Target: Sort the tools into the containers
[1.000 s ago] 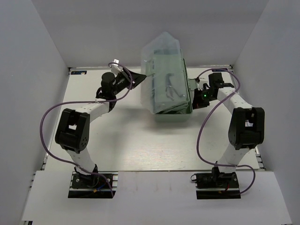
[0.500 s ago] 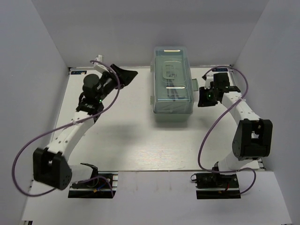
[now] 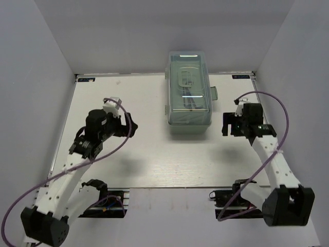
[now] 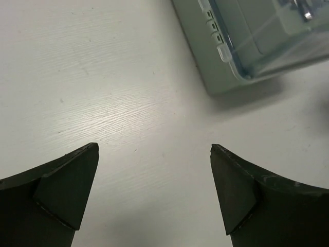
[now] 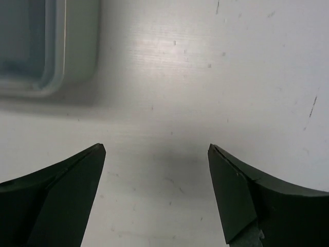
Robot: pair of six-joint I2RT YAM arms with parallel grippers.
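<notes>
The pale mint-green toolbox (image 3: 187, 116) stands at the back middle of the table with its clear lid down flat. Through the lid, dark and silver tools (image 3: 187, 99) show dimly inside. My left gripper (image 3: 126, 126) hovers to the left of the box, open and empty, well apart from it. In the left wrist view the left gripper (image 4: 154, 147) has only bare table between its fingers, with the toolbox (image 4: 205, 56) corner at upper right. My right gripper (image 3: 226, 126) is open and empty just off the box's near right corner. The right wrist view has the right gripper (image 5: 157, 147) over bare table, with the toolbox (image 5: 77, 46) at upper left.
A small latch tab (image 3: 212, 93) sticks out from the box's right side. White walls close in the table (image 3: 154, 159) on the left, back and right. Purple cables loop off both arms.
The raised, tilted lid has come down flat on the box. Both arms pulled back toward the near side, away from the box, and both grippers opened.
</notes>
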